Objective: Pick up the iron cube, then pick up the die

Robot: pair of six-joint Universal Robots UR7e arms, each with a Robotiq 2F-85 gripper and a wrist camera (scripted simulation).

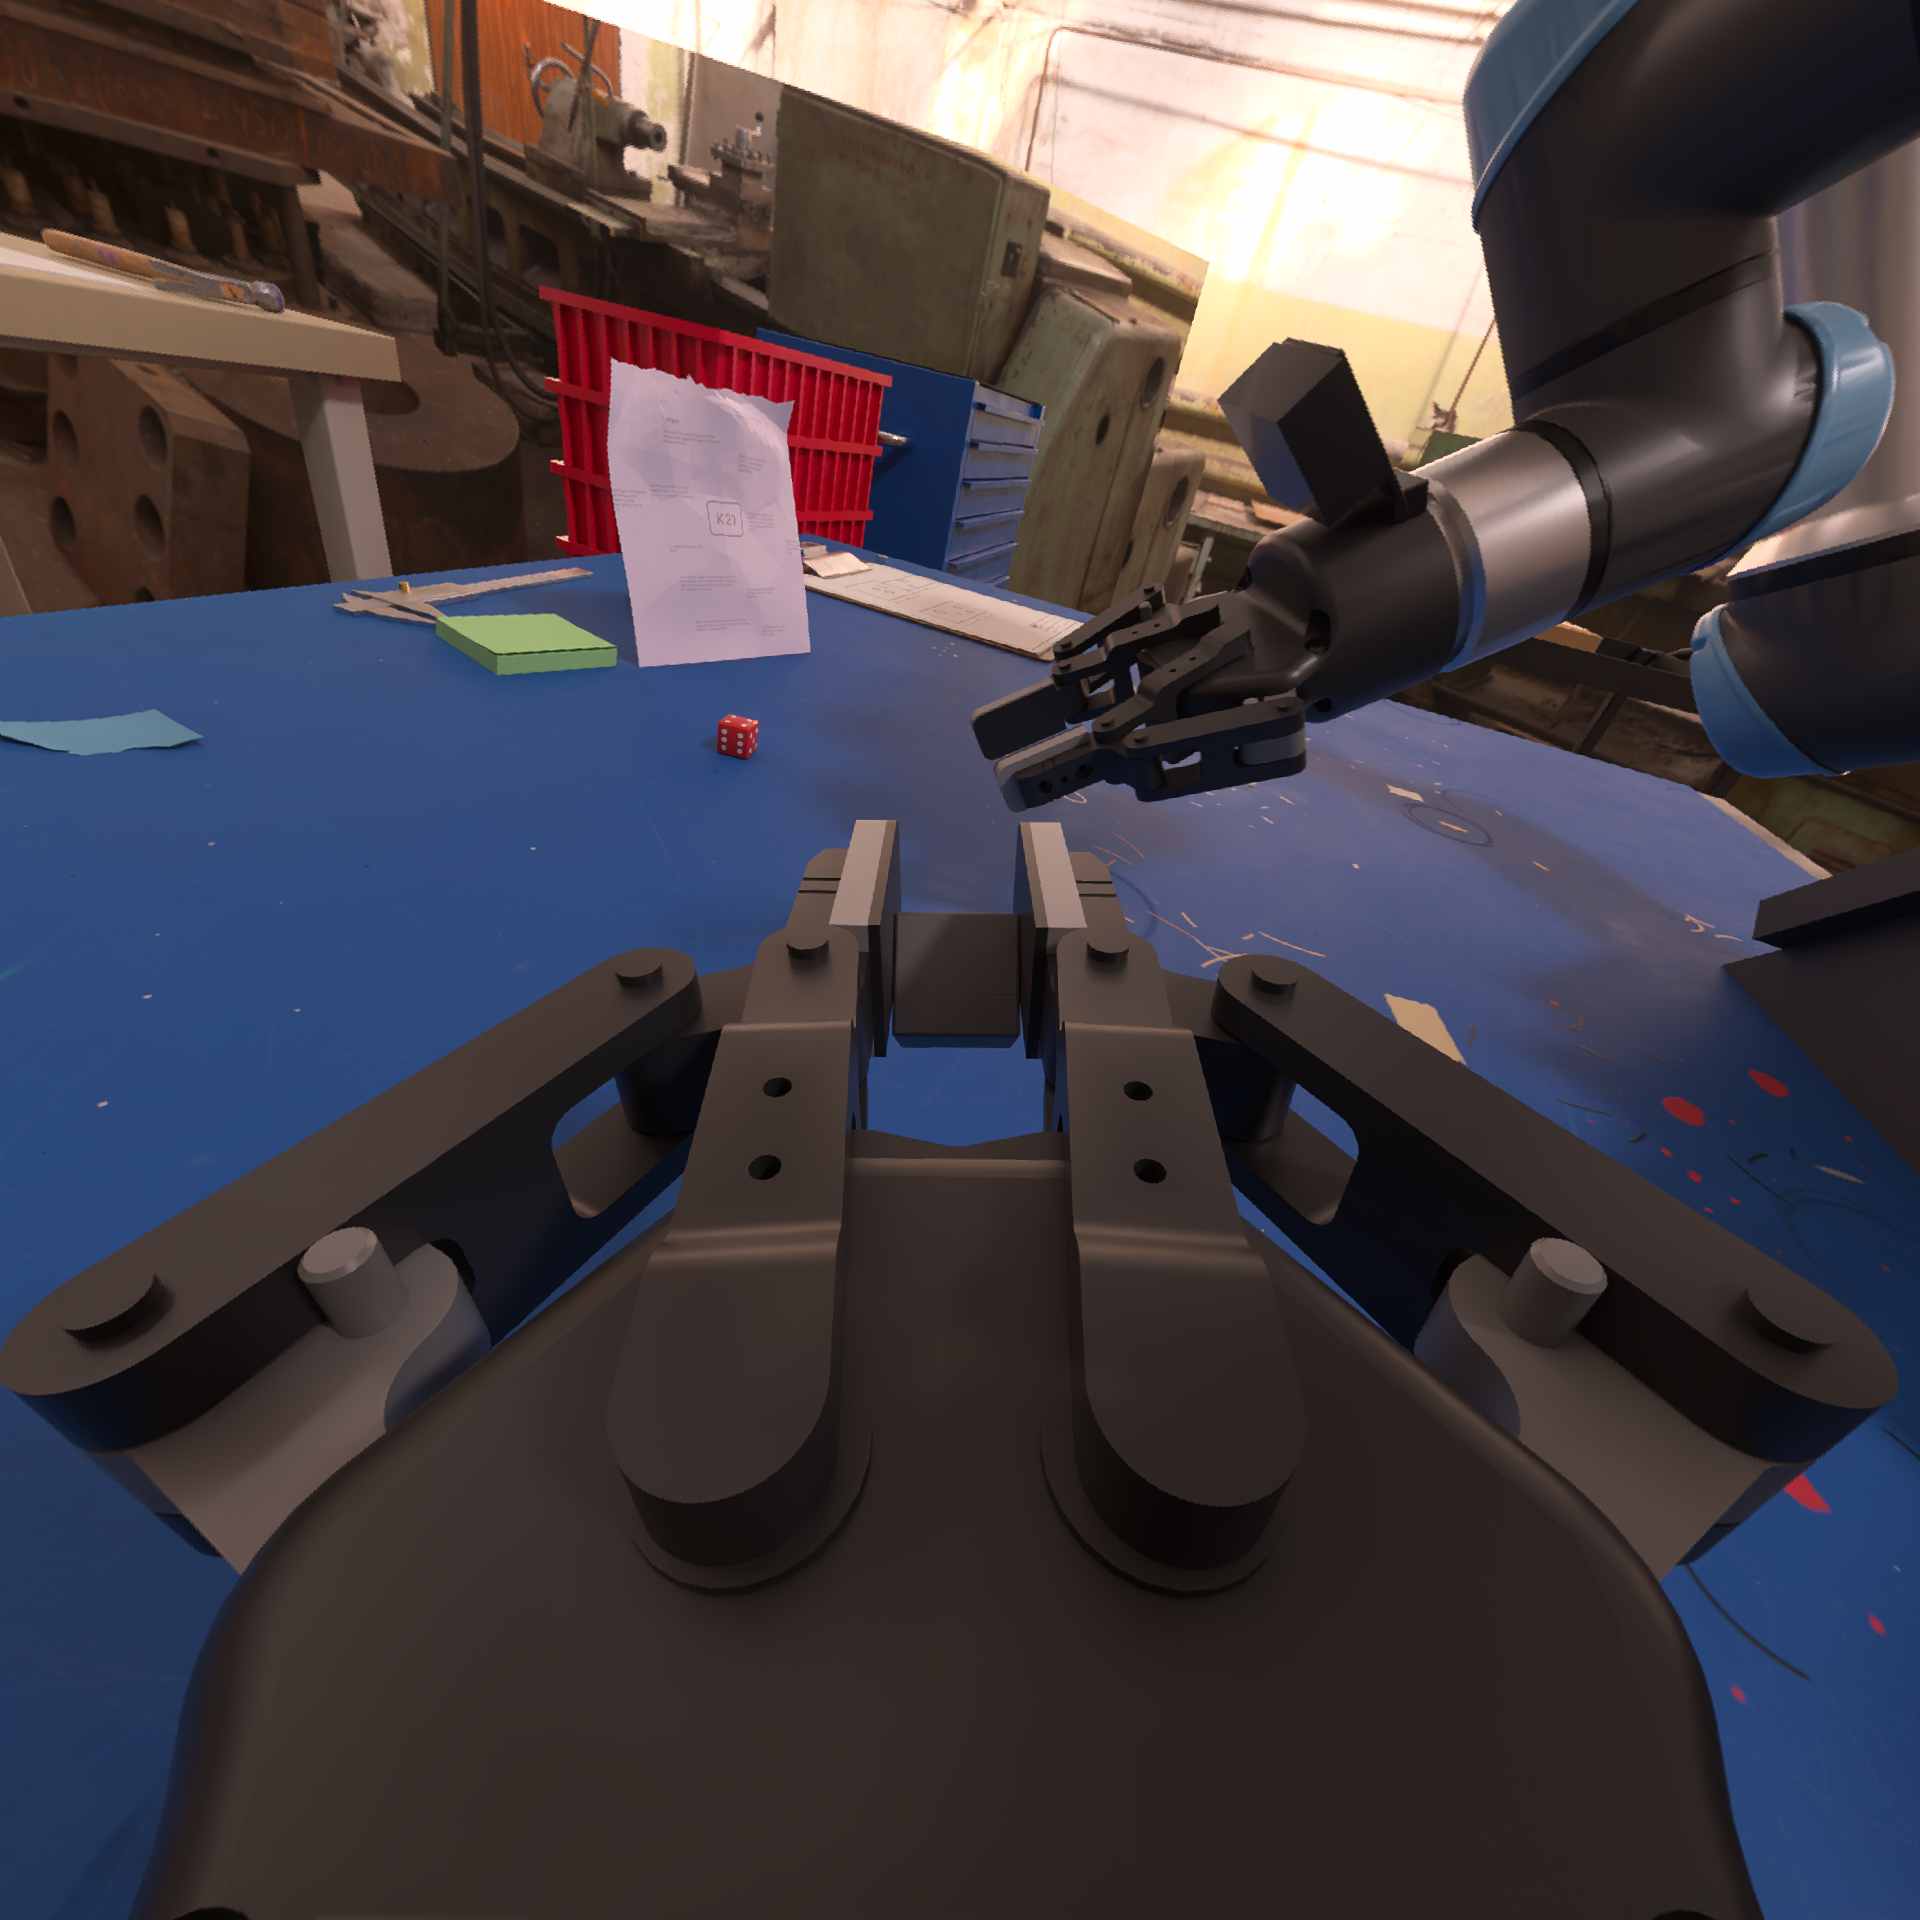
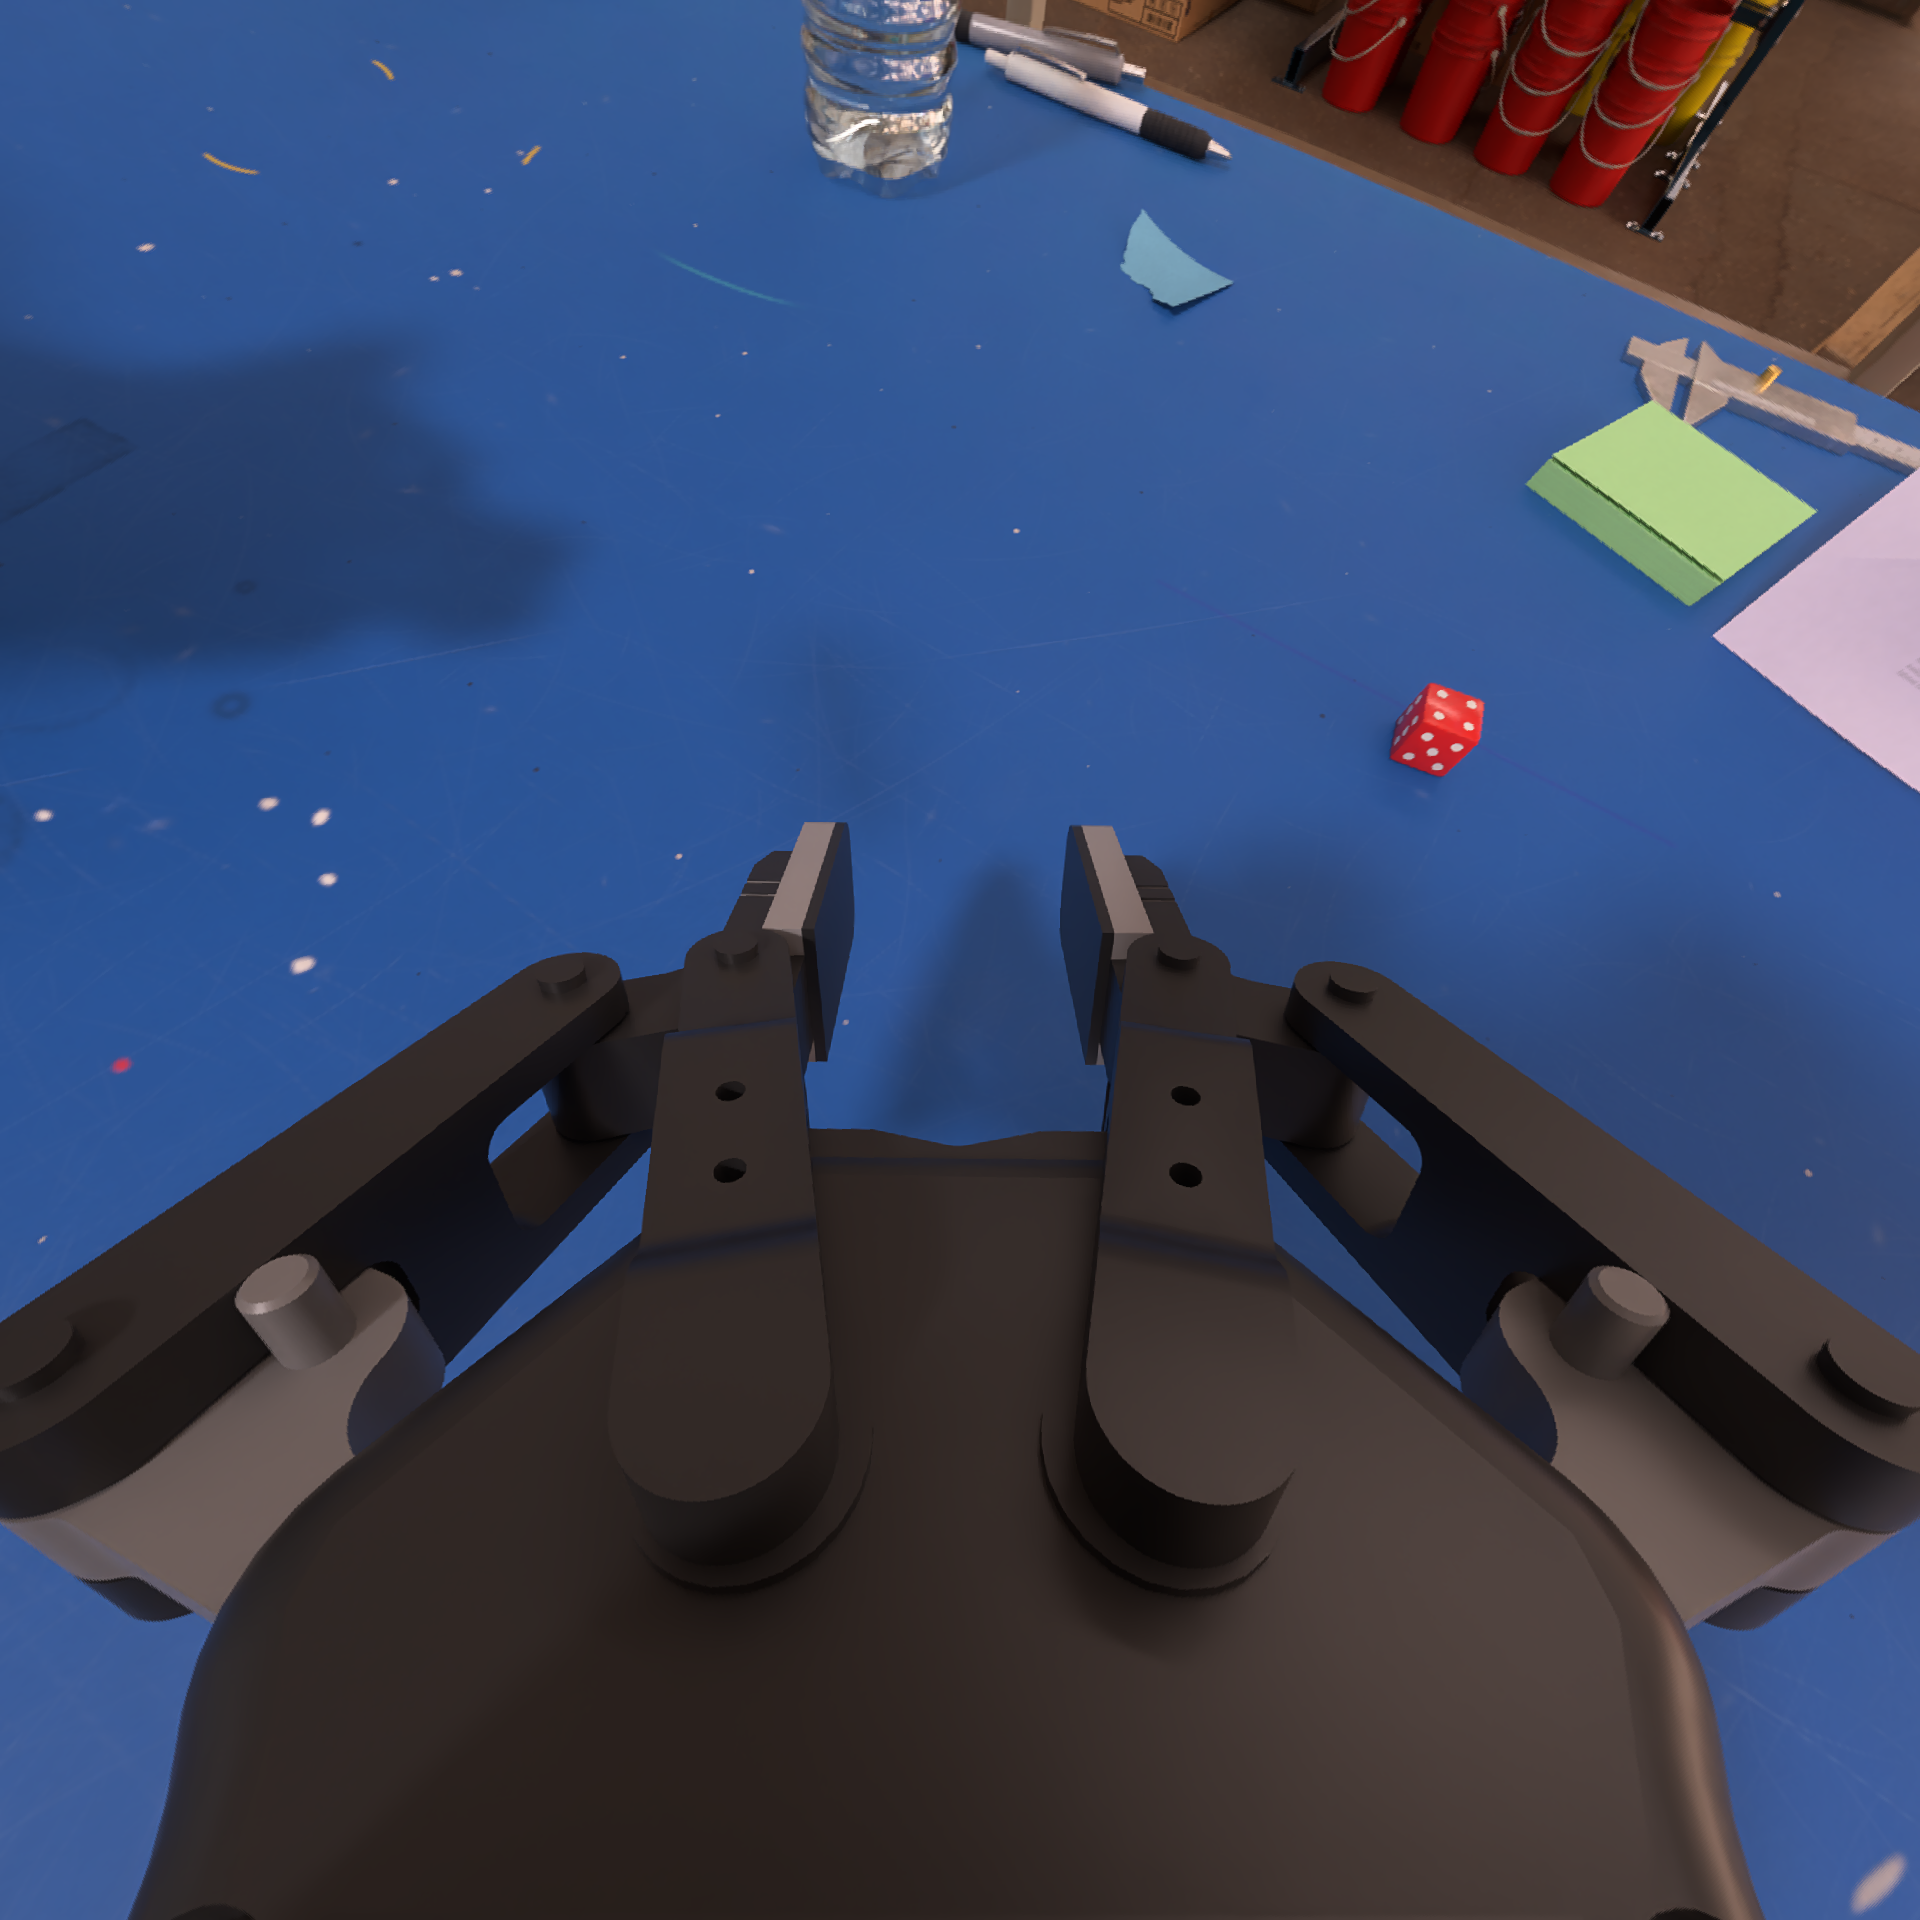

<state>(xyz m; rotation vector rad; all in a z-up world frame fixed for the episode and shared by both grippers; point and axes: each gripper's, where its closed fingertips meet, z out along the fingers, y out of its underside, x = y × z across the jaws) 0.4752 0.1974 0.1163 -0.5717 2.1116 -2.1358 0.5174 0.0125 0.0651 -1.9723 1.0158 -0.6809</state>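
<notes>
My left gripper [image 1: 956, 868] is shut on the dark grey iron cube [image 1: 954, 971], which sits between its pads, held above the blue table [image 1: 312, 935]. The red die [image 1: 738, 737] with white dots lies on the table ahead and to the left of it. In the right wrist view the die [image 2: 1437, 728] lies on the table ahead and to the right of my right gripper [image 2: 956, 883], which is open and empty above the table. The right gripper [image 1: 1023, 753] also shows in the left wrist view, hovering right of the die.
A green pad [image 1: 525, 642], a metal caliper [image 1: 436, 601], an upright white sheet [image 1: 712, 530] and a torn blue scrap [image 1: 99, 730] lie beyond the die. A water bottle [image 2: 879, 88] and pens [image 2: 1101, 104] stand at the far edge. The table edge [image 2: 1558, 260] runs at the upper right.
</notes>
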